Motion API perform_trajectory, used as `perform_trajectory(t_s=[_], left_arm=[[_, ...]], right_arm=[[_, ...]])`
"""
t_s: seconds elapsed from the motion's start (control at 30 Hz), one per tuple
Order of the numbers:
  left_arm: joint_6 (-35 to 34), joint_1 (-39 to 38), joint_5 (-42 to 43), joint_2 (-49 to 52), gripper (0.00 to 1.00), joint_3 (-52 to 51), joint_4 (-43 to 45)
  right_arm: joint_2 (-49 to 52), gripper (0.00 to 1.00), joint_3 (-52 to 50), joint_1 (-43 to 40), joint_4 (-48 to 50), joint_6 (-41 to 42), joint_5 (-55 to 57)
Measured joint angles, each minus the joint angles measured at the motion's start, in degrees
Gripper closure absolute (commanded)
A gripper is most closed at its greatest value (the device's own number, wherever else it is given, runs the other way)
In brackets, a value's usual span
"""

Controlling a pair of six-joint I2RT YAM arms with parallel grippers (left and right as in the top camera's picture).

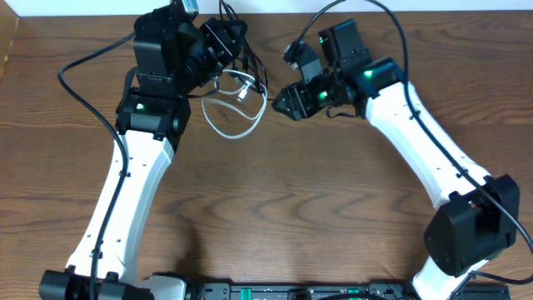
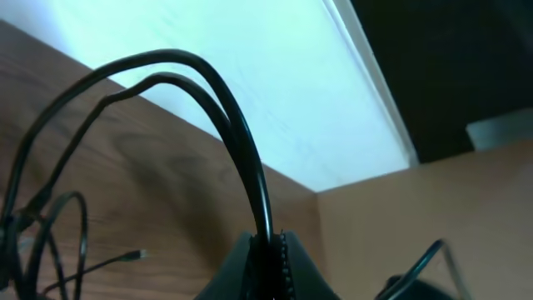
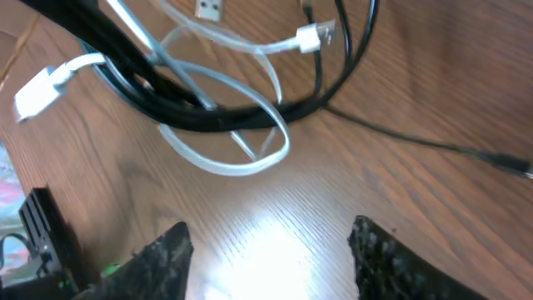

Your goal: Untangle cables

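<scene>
The white cable hangs in loops above the wooden table, between and just below the two grippers. The black cable hangs tangled over it. My left gripper is shut on the black cable and holds it up, so two strands arch out of the jaws. My right gripper is open and empty just right of the tangle. In the right wrist view its fingers hover over bare wood below the white loop, which the black cable crosses. White plugs show.
The table's far edge runs close behind both grippers. A thin black strand with a small plug trails right across the wood. The thicker black arm wires loop at the left and over the right arm.
</scene>
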Motion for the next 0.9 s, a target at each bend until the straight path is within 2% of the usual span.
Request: perform_trajectory(t_s=[0.3, 0.5, 0.9], left_arm=[[-9.1, 0.0, -3.5, 0.0, 0.93, 0.0, 1.3], [-10.5, 0.0, -4.2, 0.0, 0.93, 0.0, 1.3], [-13.9, 0.0, -4.2, 0.0, 0.92, 0.0, 1.3]], right_arm=[[0.0, 0.53, -8.0, 2.1, 16.1, 8.8, 2.3], [0.0, 0.56, -11.7, 3.9, 20.3, 13.7, 8.9], [0.1, 0.57, -13.9, 4.0, 29.5, 15.5, 14.3]])
